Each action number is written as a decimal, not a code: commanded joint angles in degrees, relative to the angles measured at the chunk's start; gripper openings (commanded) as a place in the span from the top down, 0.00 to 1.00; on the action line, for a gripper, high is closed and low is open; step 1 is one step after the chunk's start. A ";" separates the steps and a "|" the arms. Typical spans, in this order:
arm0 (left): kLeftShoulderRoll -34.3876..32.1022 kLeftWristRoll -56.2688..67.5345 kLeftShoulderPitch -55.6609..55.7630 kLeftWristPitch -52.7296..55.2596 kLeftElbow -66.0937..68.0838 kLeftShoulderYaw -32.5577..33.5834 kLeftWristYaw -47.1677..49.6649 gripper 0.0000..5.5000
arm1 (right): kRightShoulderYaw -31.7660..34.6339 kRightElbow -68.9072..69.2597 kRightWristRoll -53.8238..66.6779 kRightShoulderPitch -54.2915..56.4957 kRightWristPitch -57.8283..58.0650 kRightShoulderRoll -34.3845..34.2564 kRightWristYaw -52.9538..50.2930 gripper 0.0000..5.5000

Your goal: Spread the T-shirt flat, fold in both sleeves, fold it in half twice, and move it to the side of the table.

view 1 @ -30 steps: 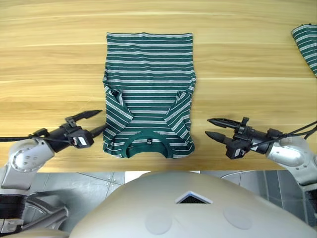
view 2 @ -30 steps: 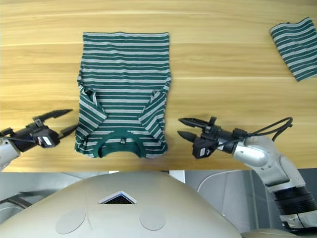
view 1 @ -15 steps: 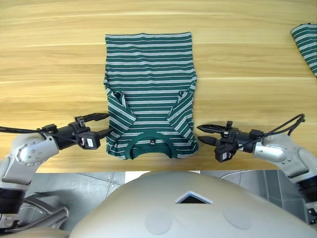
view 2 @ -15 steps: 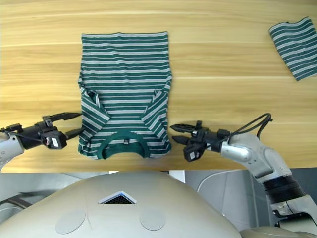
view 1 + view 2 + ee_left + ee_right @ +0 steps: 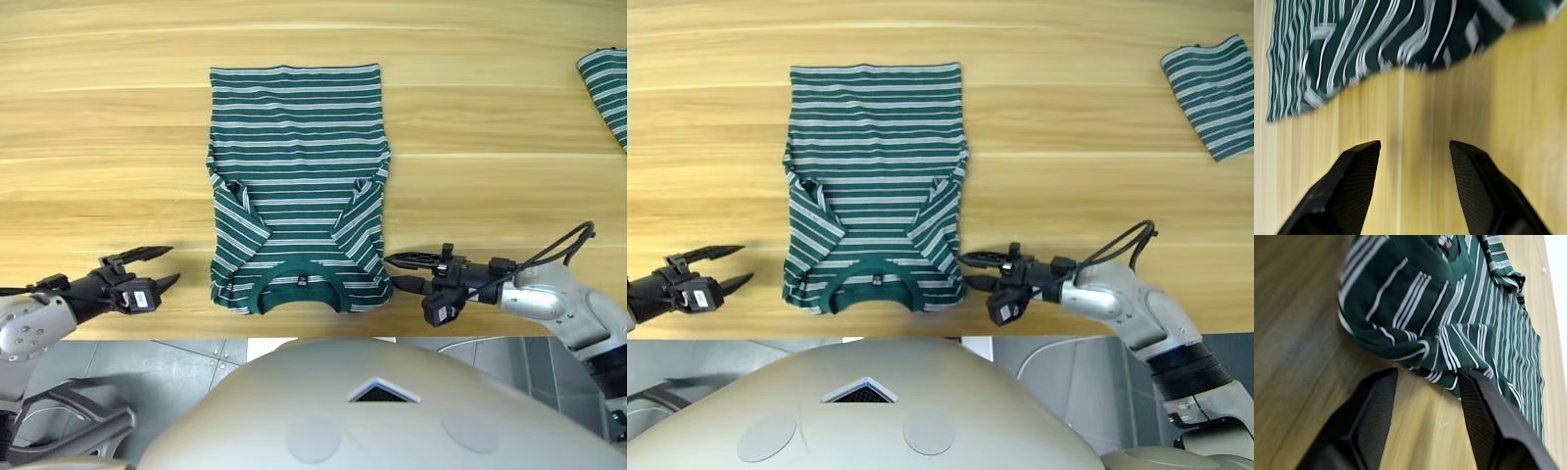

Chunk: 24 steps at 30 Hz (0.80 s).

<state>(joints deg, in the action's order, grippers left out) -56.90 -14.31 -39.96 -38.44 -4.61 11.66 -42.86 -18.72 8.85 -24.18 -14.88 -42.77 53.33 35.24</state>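
The green-and-white striped cotton T-shirt (image 5: pixel 294 147) lies spread flat on the pale wooden counter (image 5: pixel 98 117), collar (image 5: pixel 299 272) nearest the robot. Both sleeves (image 5: pixel 237 213) are folded in; by my judgement the two halvings and the move aside remain. The right tool (image 5: pixel 391 271), open and empty, sits at the shirt's near right corner. The left tool (image 5: pixel 171 263), also open, is apart from the near left corner.

L claw (image 5: pixel 174 262) away, R claw (image 5: pixel 389 272) closer

Indoor workroom, exact kind unclear: long wood-grain table (image 5: pixel 490 127), grey tiled floor (image 5: pixel 191 360) beneath edge.
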 commanded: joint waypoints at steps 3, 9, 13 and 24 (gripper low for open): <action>-1.49 -0.23 1.90 -1.19 -3.04 -11.55 -6.06 0.52 | -0.12 0.88 -0.31 0.78 1.18 0.37 2.02 0.59; -1.27 -0.19 7.91 -1.53 -0.43 -17.13 -6.22 0.52 | 0.93 1.57 -0.27 -0.34 1.70 0.54 1.73 0.59; -1.32 -0.92 10.77 -1.81 1.93 -19.91 -6.01 0.52 | 0.83 0.92 -0.79 0.49 1.35 0.36 1.60 0.59; -2.01 2.11 10.53 -1.63 -0.40 -21.67 -5.27 0.84 | 1.73 1.59 3.93 -0.19 0.69 3.52 4.14 0.58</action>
<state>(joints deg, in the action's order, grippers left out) -58.56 -10.61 -28.62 -42.08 -5.57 -8.44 -46.97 -16.35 9.28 -21.95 -15.17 -42.03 56.77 38.08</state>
